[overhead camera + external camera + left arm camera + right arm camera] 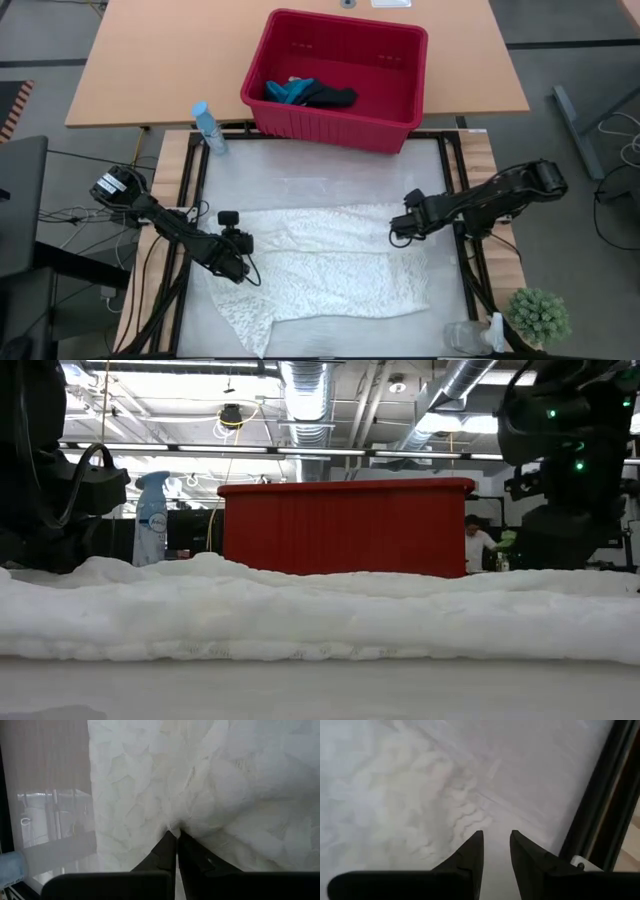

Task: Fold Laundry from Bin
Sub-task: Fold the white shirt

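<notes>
One piece of the laundry, the large white lacy cloth [335, 262], lies spread on the desk [320, 180] just in front of the red bin [340, 75], while a dark item [330, 96] and a teal item [290, 90] are not yet taken out and sit in the bin's left part. The step in hand looks like the folding of the white cloth: both arms are down at its two ends.

The left gripper [176, 836] is at the cloth's left edge, on the side nearer the bin, with its jaws closed tight on a pinch of the fabric. The right gripper [496, 837] is at the cloth's right edge, its jaws partly apart with bare desk between them and nothing held; the lacy edge lies just beside one fingertip.

The next move probably calls for the right gripper to shift onto that edge and close, so that both ends can be lifted and carried over together.

The high view alone shows the whole layout: the bin's contents, a blue spray bottle [208, 127] beside the bin's left corner, and a small plant [538, 315] well apart from it. The wrist views alone settle what each pair of jaws holds. The low view gives mainly the cloth's rumpled ridge [320, 615] with the bin's wall [345, 525] behind it.
</notes>
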`<control>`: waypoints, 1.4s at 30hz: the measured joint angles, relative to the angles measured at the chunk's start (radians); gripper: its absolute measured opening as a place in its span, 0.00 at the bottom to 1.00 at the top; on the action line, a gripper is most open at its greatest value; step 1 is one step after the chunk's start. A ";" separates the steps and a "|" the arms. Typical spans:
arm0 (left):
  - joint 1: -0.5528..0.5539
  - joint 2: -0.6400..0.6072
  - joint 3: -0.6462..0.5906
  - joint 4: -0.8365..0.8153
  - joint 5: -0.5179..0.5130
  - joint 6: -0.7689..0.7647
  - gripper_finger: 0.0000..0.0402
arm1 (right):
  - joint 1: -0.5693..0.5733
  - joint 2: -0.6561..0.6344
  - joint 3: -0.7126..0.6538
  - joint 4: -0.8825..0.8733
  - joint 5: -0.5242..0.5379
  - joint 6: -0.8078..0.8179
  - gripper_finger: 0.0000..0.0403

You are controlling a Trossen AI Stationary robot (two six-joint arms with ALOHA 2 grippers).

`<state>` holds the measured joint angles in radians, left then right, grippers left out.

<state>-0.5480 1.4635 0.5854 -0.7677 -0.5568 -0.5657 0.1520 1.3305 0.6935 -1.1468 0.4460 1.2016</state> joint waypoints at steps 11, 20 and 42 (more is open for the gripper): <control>0.000 0.000 0.000 0.004 0.000 0.006 0.00 | 0.062 -0.018 0.081 0.310 0.008 -0.225 0.29; 0.000 0.000 0.000 0.011 -0.005 0.053 0.00 | 0.119 0.018 0.087 1.070 -0.014 -0.809 0.29; 0.000 0.000 0.000 0.090 -0.056 0.133 0.00 | -0.130 0.679 0.612 1.329 -0.366 -1.042 0.60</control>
<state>-0.5480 1.4635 0.5858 -0.6778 -0.6131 -0.4332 0.0224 2.0092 1.3059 0.1820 0.0801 0.1598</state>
